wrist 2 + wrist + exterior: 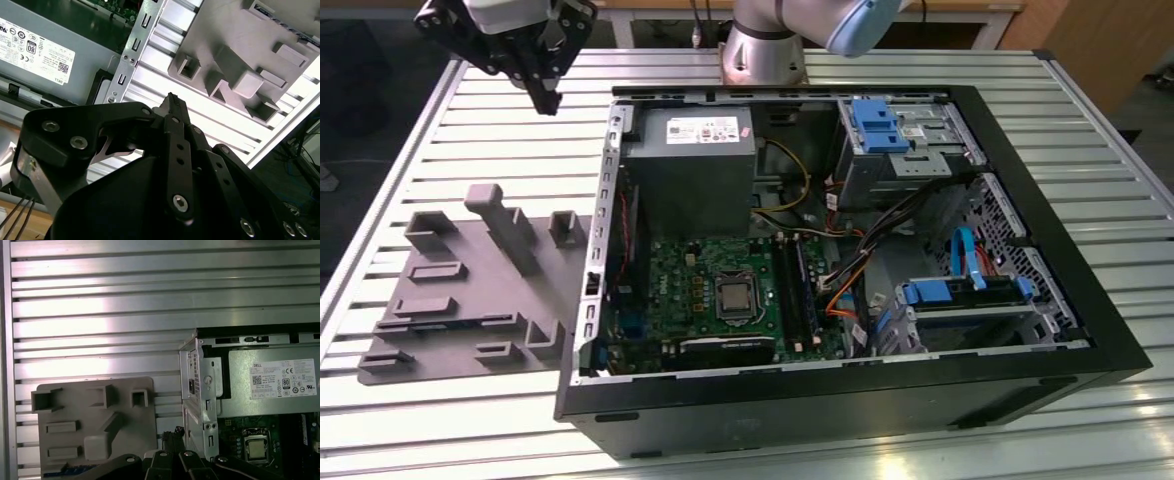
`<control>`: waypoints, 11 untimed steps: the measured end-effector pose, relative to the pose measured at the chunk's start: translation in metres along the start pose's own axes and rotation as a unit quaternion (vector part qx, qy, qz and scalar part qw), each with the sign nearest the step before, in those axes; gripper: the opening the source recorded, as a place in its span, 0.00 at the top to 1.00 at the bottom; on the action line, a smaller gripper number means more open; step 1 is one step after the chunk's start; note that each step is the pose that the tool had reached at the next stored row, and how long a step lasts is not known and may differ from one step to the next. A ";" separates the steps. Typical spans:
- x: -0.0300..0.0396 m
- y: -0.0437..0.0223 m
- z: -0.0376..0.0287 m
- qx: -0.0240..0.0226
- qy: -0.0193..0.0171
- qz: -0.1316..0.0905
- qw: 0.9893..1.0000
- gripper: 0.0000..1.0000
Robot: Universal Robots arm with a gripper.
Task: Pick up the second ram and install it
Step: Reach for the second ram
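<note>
Presently the pincer point(546, 98) is clenched on nothing, well apart from the second ram point(67, 470) in the grey tray point(135, 435) — if lowered unopened, that ram could be struck, not straddled.

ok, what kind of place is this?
Probably a robotics lab bench for PC assembly: open desktop case on a slotted aluminium table, grey moulded tray beside it, the arm's end effector above the table.

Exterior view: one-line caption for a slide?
The gripper, shut and empty, hangs above the slatted table, near the grey moulded tray and the open PC case with its motherboard.
</note>
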State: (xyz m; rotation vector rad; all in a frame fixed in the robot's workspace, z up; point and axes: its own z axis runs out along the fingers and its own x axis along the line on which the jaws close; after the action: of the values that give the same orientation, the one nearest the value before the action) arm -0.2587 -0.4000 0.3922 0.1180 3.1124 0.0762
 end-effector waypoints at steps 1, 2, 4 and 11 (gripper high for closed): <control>0.0007 -0.0001 0.0000 0.000 0.000 0.000 1.000 0.89; 0.0013 -0.0001 0.0001 0.000 0.000 0.000 1.000 0.89; 0.0026 -0.0003 0.0001 0.000 0.000 0.000 1.000 0.89; 0.0071 -0.0007 0.0001 0.000 0.000 0.000 1.000 0.89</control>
State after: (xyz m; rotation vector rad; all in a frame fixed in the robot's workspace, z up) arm -0.2658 -0.4002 0.3919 0.1181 3.1124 0.0762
